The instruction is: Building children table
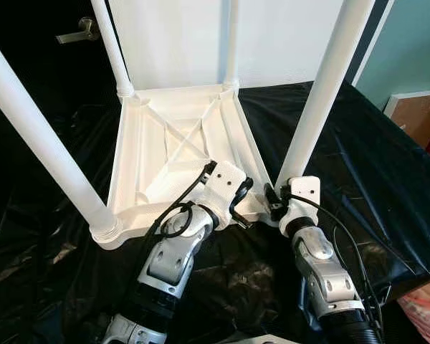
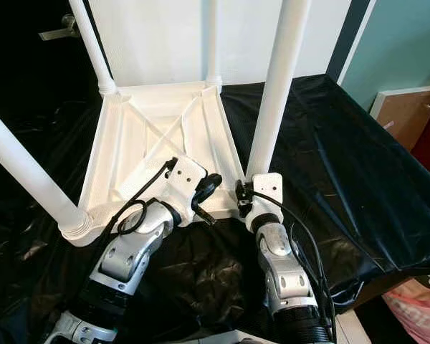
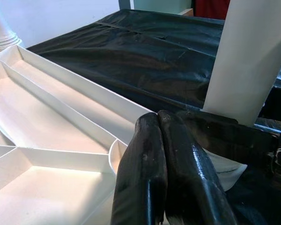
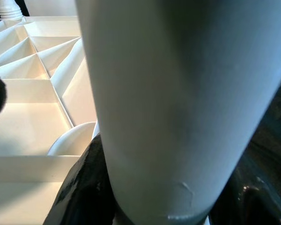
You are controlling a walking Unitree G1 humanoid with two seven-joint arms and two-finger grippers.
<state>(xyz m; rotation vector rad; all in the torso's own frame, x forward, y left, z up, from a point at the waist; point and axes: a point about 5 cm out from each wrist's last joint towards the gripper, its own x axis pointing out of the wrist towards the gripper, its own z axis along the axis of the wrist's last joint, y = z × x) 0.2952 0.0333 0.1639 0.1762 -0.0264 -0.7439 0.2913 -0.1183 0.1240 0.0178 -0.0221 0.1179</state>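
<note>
White child's tabletop (image 1: 173, 154) lay upside down on a black-sheeted table (image 1: 387, 179), ribbed underside up, presumably so the legs could go into the corner sockets. Legs stood in the corners at 10, 12 and 8 o'clock. Fourth leg (image 1: 322, 93) rose at the 4 o'clock corner; right gripper (image 2: 245, 198) had its fingers closed around the base, likely steadying or seating it. Left gripper (image 1: 240, 204) hovered at the near edge beside that corner, fingers (image 3: 152, 173) pressed together, holding nothing. Underside compartments held nothing visible. Whether the fourth leg was fully seated could not be told.
</note>
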